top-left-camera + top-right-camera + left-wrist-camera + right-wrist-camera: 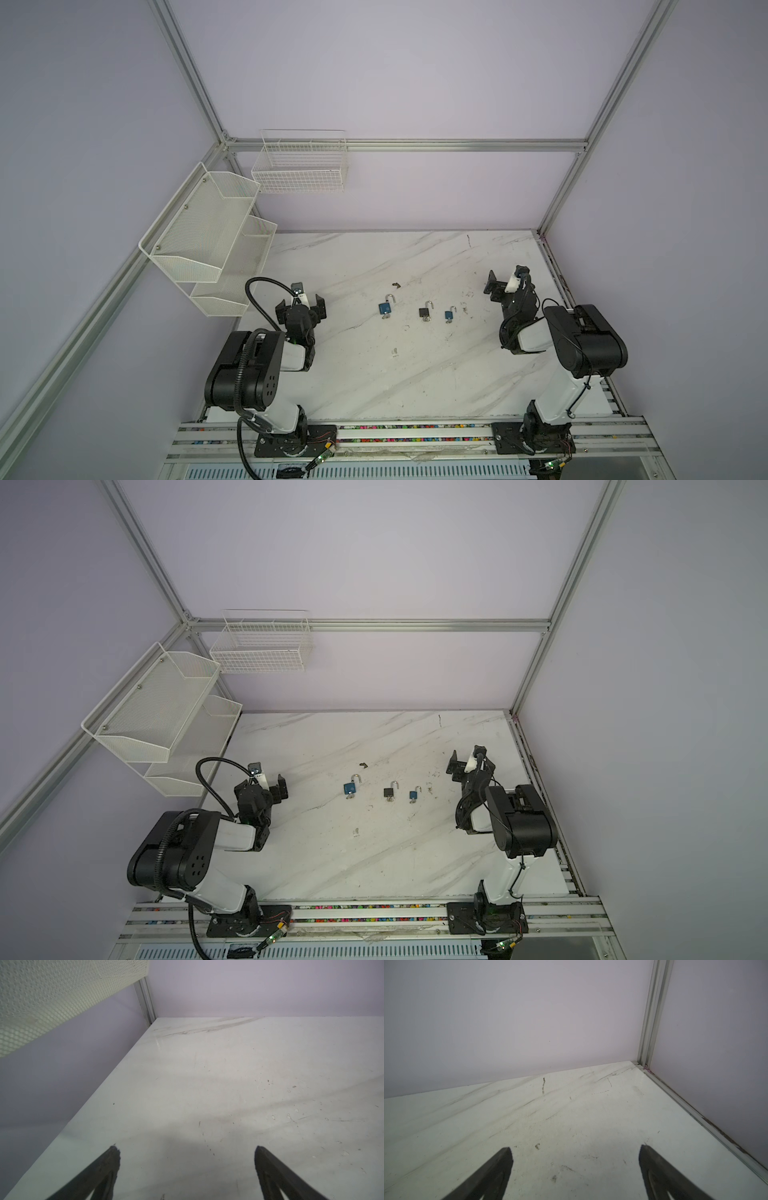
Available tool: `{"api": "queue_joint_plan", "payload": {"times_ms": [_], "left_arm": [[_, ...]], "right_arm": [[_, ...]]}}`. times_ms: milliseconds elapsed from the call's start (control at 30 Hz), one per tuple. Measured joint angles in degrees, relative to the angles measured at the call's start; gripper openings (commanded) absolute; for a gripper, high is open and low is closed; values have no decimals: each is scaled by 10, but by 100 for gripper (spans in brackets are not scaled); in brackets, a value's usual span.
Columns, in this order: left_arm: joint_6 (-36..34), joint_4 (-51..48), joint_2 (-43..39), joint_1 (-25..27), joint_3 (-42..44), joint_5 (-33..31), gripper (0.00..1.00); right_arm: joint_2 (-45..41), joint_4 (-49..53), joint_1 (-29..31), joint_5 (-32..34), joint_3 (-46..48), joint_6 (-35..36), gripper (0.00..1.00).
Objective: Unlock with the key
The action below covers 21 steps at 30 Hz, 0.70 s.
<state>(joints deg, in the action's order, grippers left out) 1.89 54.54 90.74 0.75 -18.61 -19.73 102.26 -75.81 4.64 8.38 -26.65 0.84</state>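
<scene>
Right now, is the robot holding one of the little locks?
No, the left gripper and right gripper are open and empty; the three padlocks lie on the table between them.

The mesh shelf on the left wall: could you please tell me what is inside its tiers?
Upper tier: bare mesh, nothing inside. Lower tier: the visible part holds nothing, but the upper tier covers much of it.
</scene>
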Motion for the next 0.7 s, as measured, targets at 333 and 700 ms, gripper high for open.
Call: {"api": "queue_joint_plan", "payload": {"times_ms": [333,700], "left_arm": [[3,-3,0,0,0,1,100],[5,-3,0,0,0,1,100]], "right_arm": [[0,2,2,4,0,2,98],[1,10,2,3,-3,5,97]]}}
